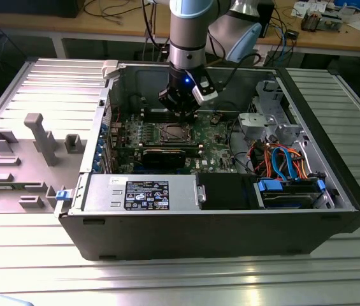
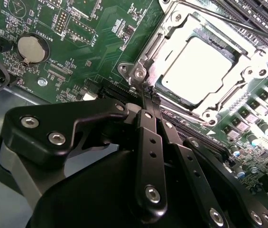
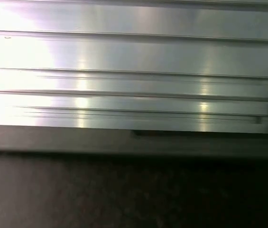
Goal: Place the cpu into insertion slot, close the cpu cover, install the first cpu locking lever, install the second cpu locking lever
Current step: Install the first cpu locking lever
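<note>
Sitting flat in the insertion slot (image 2: 198, 71), a square socket with a silvery metal rim on the green circuit board (image 2: 91, 42), the cpu (image 2: 196, 70), a small square chip with a pale metal top, looked already seated, its top showing through the window of the cpu cover (image 2: 171, 33), a thin silvery metal frame plate that appeared to lie down over it. That arrangement suggested the work stood at the locking stage, since a thin wire lever (image 2: 247, 23) ran along the far side of the socket.

In the second wrist view the black two-fingered gripper (image 2: 147, 95) was clenched, its fingers pressed together with no gap, the tips at the socket corner beside a silver screw post (image 2: 138, 72) (whether they pinched a lever end there could not be told).

In the exterior view the grey arm (image 1: 189, 32) came straight down into the open black computer case (image 1: 218, 223), which lay on its side on the ribbed metal surface (image 1: 332, 274), with the gripper (image 1: 178, 113) just above the socket.
</note>
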`<action>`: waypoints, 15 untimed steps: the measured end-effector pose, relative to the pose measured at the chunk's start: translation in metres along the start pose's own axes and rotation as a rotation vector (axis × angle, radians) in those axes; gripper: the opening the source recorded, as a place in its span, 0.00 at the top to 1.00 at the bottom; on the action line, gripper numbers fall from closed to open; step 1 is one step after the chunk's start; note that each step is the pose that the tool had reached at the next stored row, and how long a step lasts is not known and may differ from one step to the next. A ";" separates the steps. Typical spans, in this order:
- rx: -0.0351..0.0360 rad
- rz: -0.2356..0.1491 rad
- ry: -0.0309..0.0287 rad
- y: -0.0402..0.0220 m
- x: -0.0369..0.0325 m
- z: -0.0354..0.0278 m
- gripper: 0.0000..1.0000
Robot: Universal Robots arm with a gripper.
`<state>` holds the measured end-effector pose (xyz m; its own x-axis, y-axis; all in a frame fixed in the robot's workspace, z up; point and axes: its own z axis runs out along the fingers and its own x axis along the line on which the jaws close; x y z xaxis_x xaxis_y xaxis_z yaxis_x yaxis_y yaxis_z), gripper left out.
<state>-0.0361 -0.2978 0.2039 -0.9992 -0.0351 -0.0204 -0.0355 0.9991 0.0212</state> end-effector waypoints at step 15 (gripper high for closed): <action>0.0096 0.000 0.0003 0.0001 0.0000 -0.0012 0.89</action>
<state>-0.0361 -0.2977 0.2052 -0.9992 -0.0350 -0.0201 -0.0353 0.9993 0.0117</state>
